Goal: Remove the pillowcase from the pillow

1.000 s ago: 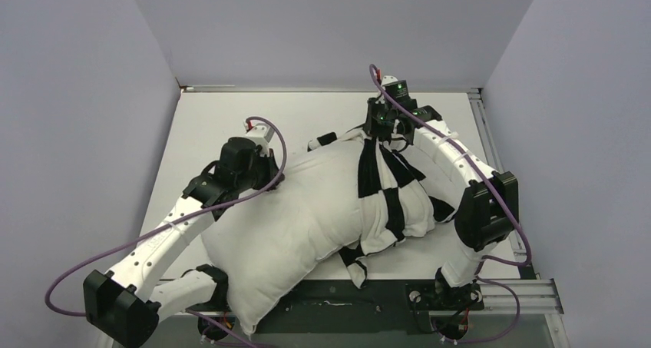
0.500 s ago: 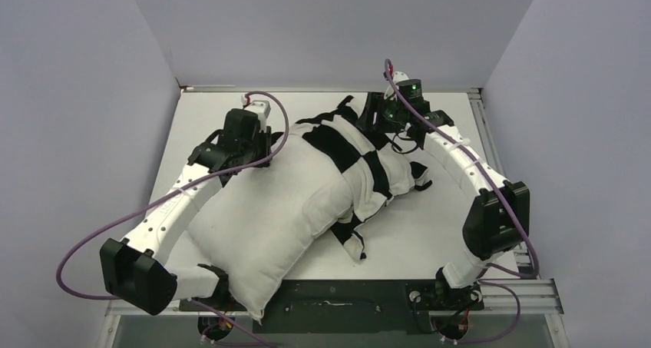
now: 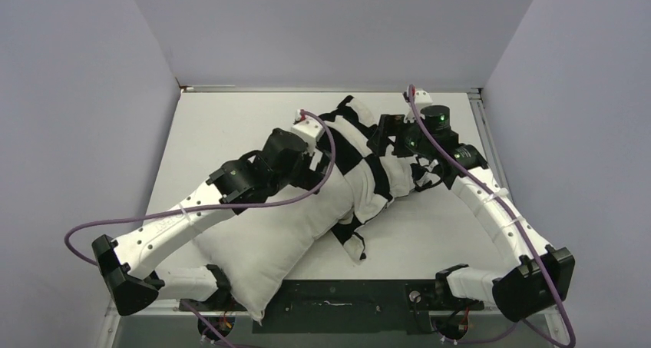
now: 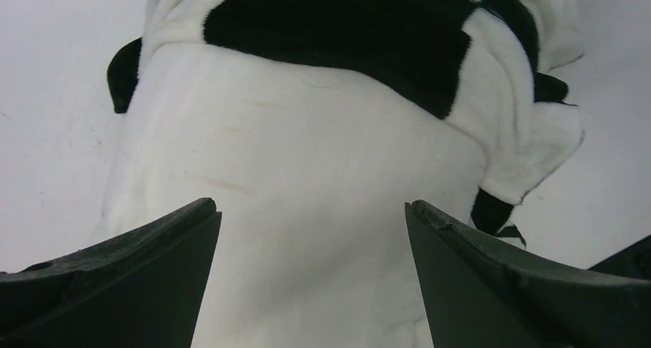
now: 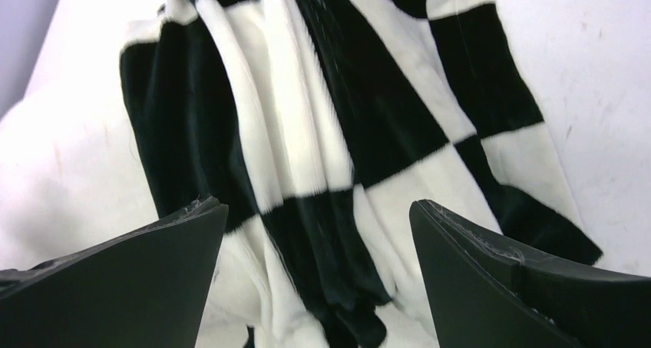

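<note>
The white pillow [image 3: 265, 236] lies slantwise on the table, its near corner over the front edge. The black-and-white checkered pillowcase [image 3: 361, 160] is bunched around its far end and trails onto the table. My left gripper [image 3: 318, 162] hovers open over the bare pillow [image 4: 307, 164], just short of the pillowcase edge [image 4: 345, 33]; nothing is between its fingers. My right gripper [image 3: 386, 135] stands open above the rumpled pillowcase [image 5: 345, 117] at the far end, holding nothing. In the right wrist view the pillow [image 5: 54, 171] shows at the left.
The white table [image 3: 223, 121] is walled by grey panels at the back and both sides. Purple cables [image 3: 230, 210] loop off both arms. A metal rail [image 3: 537, 290] and black base plate [image 3: 338, 298] run along the near edge.
Both grippers have opened and let go. The pillow with its pillowcase has dropped onto the table. My left gripper moved right over the pillow; my right arm drew back to the right.
</note>
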Controlling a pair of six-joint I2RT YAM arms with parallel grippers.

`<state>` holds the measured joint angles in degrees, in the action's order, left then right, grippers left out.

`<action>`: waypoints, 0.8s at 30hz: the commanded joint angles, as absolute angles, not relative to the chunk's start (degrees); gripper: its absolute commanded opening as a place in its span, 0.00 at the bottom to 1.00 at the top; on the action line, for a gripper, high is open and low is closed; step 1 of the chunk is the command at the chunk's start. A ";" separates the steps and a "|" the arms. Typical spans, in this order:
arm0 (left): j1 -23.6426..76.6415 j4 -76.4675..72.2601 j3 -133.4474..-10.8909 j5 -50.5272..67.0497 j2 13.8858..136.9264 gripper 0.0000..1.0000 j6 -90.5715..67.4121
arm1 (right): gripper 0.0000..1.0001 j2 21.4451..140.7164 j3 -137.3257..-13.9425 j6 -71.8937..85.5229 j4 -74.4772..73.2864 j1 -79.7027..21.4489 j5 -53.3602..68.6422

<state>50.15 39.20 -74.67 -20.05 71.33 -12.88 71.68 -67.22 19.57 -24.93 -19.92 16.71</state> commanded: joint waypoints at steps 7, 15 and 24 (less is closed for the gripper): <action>63.59 40.60 -75.83 -26.70 82.30 0.96 -15.96 | 0.90 62.84 -57.69 16.35 -31.88 -21.37 18.74; 63.90 42.23 -74.81 -35.48 91.21 0.97 -19.85 | 0.90 65.67 -51.25 18.93 -30.37 -32.07 14.35; 62.34 39.63 -70.71 -36.32 91.45 0.38 -21.61 | 0.90 71.76 -44.46 22.90 -21.70 -37.13 10.73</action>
